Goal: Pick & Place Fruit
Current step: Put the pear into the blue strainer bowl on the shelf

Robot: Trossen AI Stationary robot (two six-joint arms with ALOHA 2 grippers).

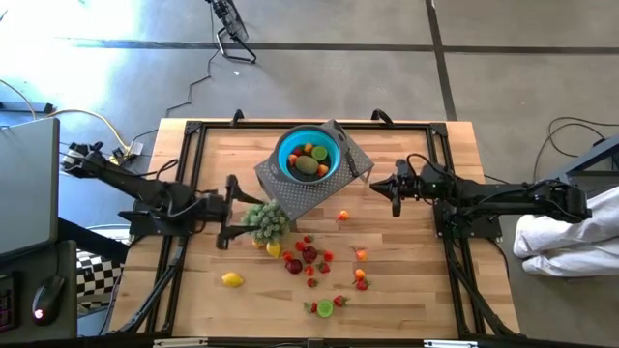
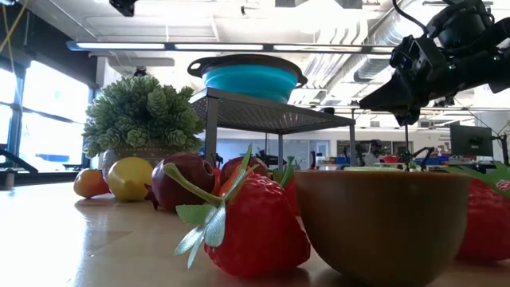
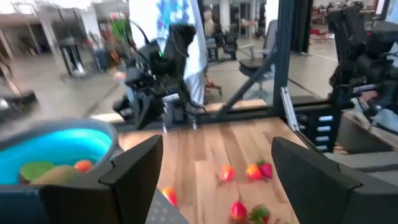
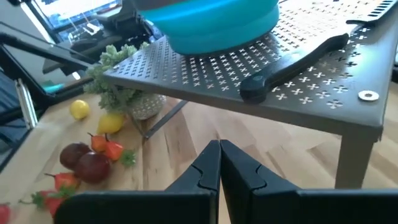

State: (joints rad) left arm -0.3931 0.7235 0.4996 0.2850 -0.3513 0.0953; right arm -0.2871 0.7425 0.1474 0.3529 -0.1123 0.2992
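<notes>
Small fruit pieces [image 1: 309, 259] lie scattered on the wooden table: strawberries, dark red apples, a lemon [image 1: 232, 279], a lime half [image 1: 325, 307]. More fruit [image 1: 308, 160] sits in the blue bowl [image 1: 286, 153] on a grey perforated stand [image 1: 319, 188]. My left gripper [image 1: 229, 212] hovers open beside a potted green plant [image 1: 267, 220], touching nothing; its fingers [image 3: 134, 165] frame the far table. My right gripper [image 1: 395, 193] is shut and empty, right of the stand, its tips [image 4: 219, 163] above bare wood.
A black-handled knife [image 4: 292, 62] lies on the stand next to the bowl [image 4: 217, 22]. In the low view a brown bowl-like piece [image 2: 378, 219] and a strawberry [image 2: 255, 227] sit close to the camera. Black frame rails [image 1: 184, 174] border the table.
</notes>
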